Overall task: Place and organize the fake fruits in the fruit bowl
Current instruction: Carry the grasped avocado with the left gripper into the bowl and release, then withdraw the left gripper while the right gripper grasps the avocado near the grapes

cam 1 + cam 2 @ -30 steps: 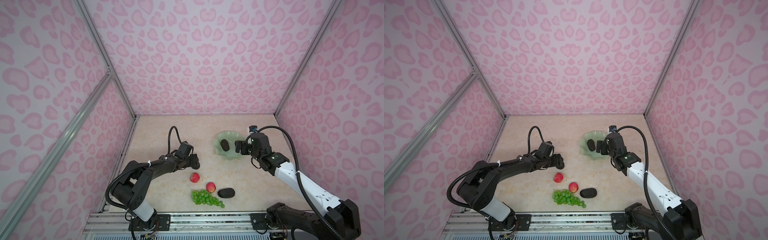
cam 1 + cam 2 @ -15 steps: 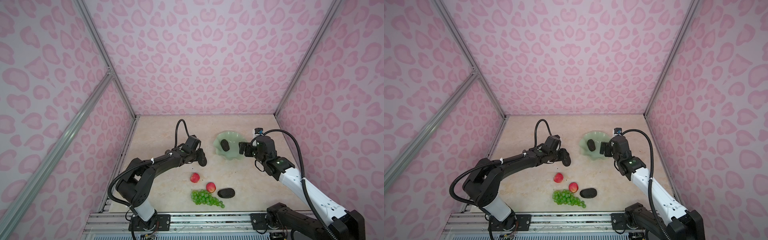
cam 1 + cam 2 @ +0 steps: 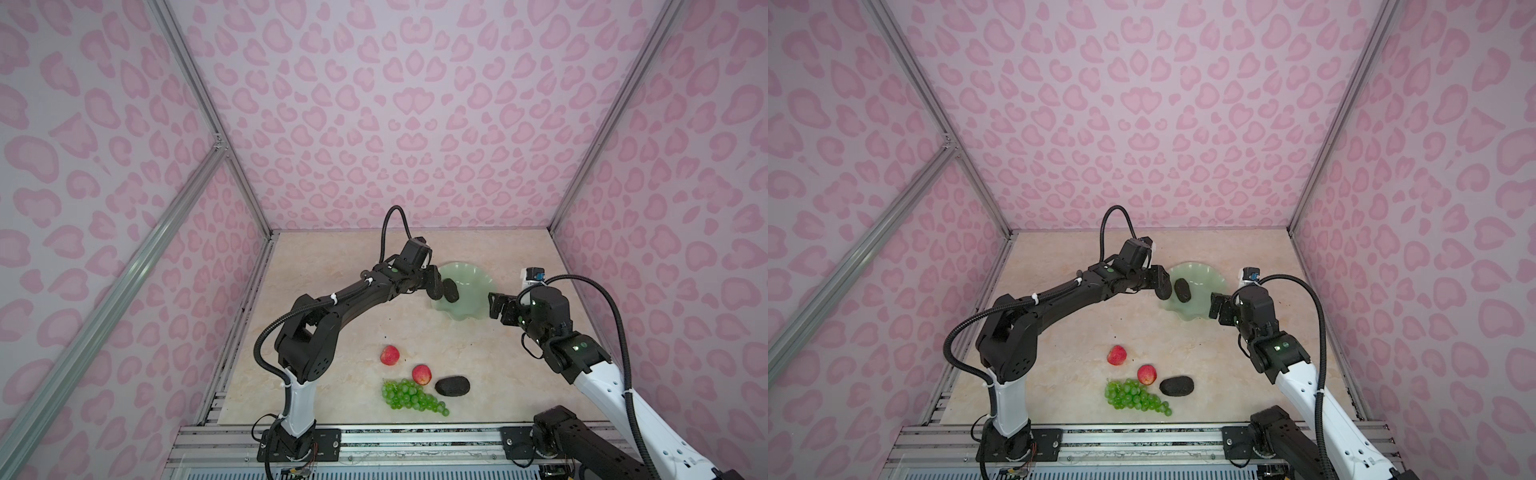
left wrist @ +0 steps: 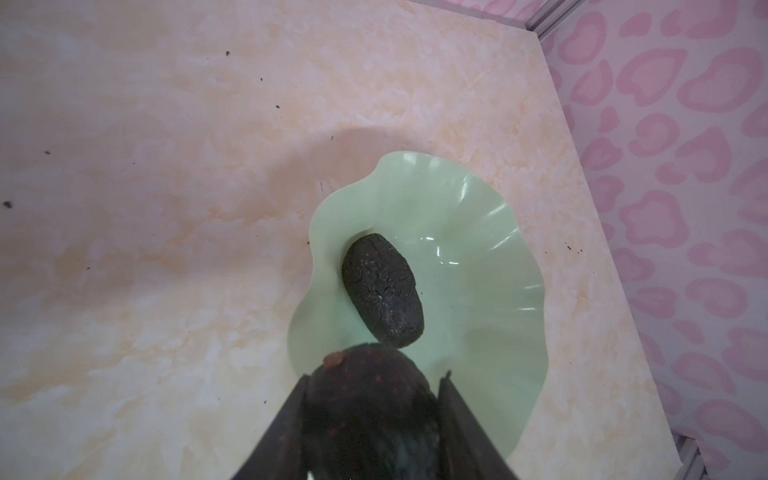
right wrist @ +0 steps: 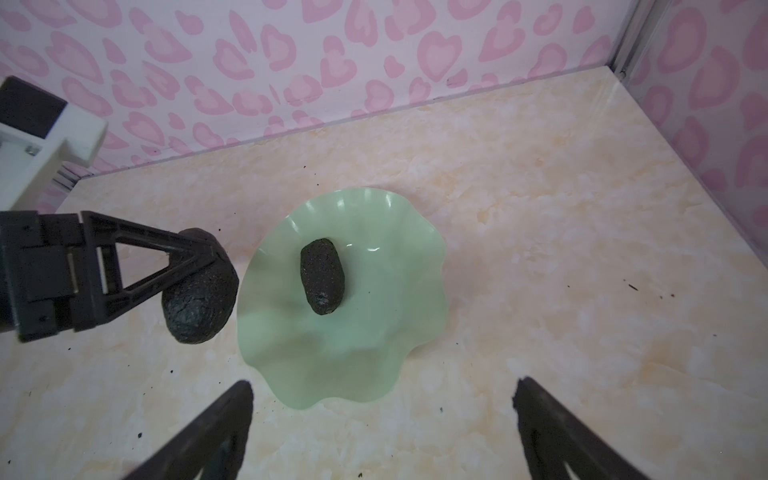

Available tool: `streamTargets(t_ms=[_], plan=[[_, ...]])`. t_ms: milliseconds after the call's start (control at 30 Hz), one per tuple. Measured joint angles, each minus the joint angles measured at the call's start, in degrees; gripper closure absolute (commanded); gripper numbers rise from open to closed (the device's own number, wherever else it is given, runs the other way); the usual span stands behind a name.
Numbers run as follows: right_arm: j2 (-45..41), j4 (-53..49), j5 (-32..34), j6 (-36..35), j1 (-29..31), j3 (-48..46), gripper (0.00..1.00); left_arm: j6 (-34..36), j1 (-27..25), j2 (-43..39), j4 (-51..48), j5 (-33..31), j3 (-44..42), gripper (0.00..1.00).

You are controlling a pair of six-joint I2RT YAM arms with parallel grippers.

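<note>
- Overhead, in both top views, the left tool (image 3: 434, 286) blurs darkly into the held avocado (image 3: 435, 293) just beside the fruit bowl (image 3: 476, 301); a second avocado (image 3: 451, 290) lies inside.
- Near the surface's (image 3: 332, 266) front edge: two red apples (image 3: 390, 355), green grapes (image 3: 411, 395), a third avocado (image 3: 452, 385).
- Left wrist: the tool's fingers (image 4: 291, 415), cut off by the frame, clamp the held avocado, hiding some rim.
- Right wrist: the right tool (image 5: 384, 386) gapes wide and empty, only fingertips showing.
</note>
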Motion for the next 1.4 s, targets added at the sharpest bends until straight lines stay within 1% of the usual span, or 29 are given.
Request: streamTargets(t_ms=[200, 400, 567, 900, 1100, 1200, 1300, 1400], plan=[[-2.49, -1.60, -0.24, 0.00, -1.20, -0.42, 0.03, 1.14, -0.70, 7.15, -2.80, -0.96, 6.45, 0.57], [-3.17, -2.27, -0.85, -0.02, -1.92, -0.52, 0.03, 1.51, -0.83, 10.10, -4.02, -2.91, 9.42, 0.47], [-2.73, -2.27, -1.20, -0.11, -2.43, -0.55, 0.03, 1.51, -0.83, 10.71, -4.48, -3.48, 10.73, 0.39], [-2.47, -2.45, -1.70, -0.42, -2.99, -0.61, 0.04, 1.73, -0.81, 10.49, -5.46, -3.45, 11.13, 0.39], [0.35, -4.72, -6.32, -0.44, -2.29, -0.63, 0.08, 4.81, -0.76, 9.22, -5.27, -4.17, 9.55, 0.36], [0.94, -6.47, -7.34, 2.38, 1.88, -1.62, 0.07, 7.23, -0.76, 6.43, -4.72, -6.49, 5.81, 0.31], [0.11, -8.87, -5.38, 7.28, 11.23, -3.41, 0.06, 10.01, -0.76, 0.79, -3.43, -10.29, -0.90, 0.25], [-0.42, -11.10, -1.77, 15.82, 21.55, -5.49, 0.05, 12.76, -0.70, -8.83, -1.77, -14.86, -9.27, 0.15]])
